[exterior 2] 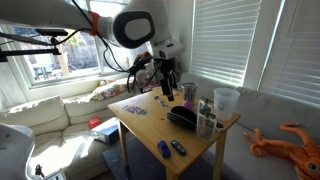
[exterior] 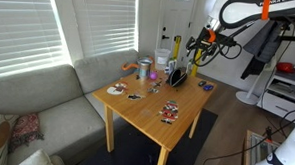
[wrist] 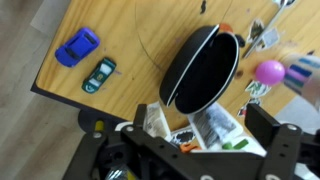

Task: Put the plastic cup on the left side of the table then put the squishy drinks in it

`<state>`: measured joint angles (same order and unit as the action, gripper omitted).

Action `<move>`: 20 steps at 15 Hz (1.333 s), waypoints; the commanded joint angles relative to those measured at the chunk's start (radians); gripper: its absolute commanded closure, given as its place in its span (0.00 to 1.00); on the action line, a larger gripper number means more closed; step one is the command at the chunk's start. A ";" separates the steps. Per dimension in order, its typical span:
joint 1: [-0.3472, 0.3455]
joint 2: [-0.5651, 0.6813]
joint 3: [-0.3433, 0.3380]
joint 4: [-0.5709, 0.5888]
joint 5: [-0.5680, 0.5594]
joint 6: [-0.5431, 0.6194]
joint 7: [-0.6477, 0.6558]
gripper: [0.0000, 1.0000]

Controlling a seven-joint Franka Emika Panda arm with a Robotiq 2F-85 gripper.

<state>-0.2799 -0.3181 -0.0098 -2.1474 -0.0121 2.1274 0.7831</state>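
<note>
Wide-open jaws, nothing held: in the wrist view, fingers point(wrist: 283, 150) far apart at the frame edges with only loose packets point(wrist: 215, 125) on the surface point(wrist: 130, 30) below the gap. Hovering over the cluttered end, right above the black case point(wrist: 200, 68), so reads as a pre-grasp approach, not a carry. Cup point(exterior 2: 226, 103) upright at the corner by the blinds, just beside a shorter glass point(exterior 2: 205, 122), with the case between it and the gripper point(exterior 2: 166, 86); no contact yet. Not clearly visible in the wrist view, so probably not lined up on it. Judging step one not started: cup not yet on the left side. Wide opening makes sense for a tumbler this broad at the rim. Tall and light, so likely easy to tip; better gripped low on the body, coming in from the open side to avoid knocking the glass. Case point(exterior: 145, 68) also close by in an exterior view, so tight neighbours all round. Blue car point(wrist: 77, 46) and teal car point(wrist: 99, 74) near the opposite corner, well clear of the path. Pink ball point(wrist: 269, 71) just past the case. Can't pick out the squishy drinks for sure; possibly the packets, too blurred to confirm.
</note>
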 commanded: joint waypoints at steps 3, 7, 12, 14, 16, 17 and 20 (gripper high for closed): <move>-0.006 0.216 -0.048 0.255 -0.119 0.120 0.060 0.00; 0.024 0.359 -0.067 0.423 -0.189 0.145 0.100 0.00; 0.061 0.510 -0.120 0.593 -0.143 0.111 0.075 0.00; 0.070 0.559 -0.137 0.648 -0.119 0.106 0.063 0.00; 0.078 0.602 -0.149 0.696 -0.110 0.097 0.056 0.00; 0.081 0.621 -0.153 0.717 -0.104 0.092 0.053 0.00; 0.082 0.686 -0.156 0.779 -0.069 0.046 0.022 0.00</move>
<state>-0.2145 0.2829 -0.1434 -1.4832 -0.1353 2.2459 0.8391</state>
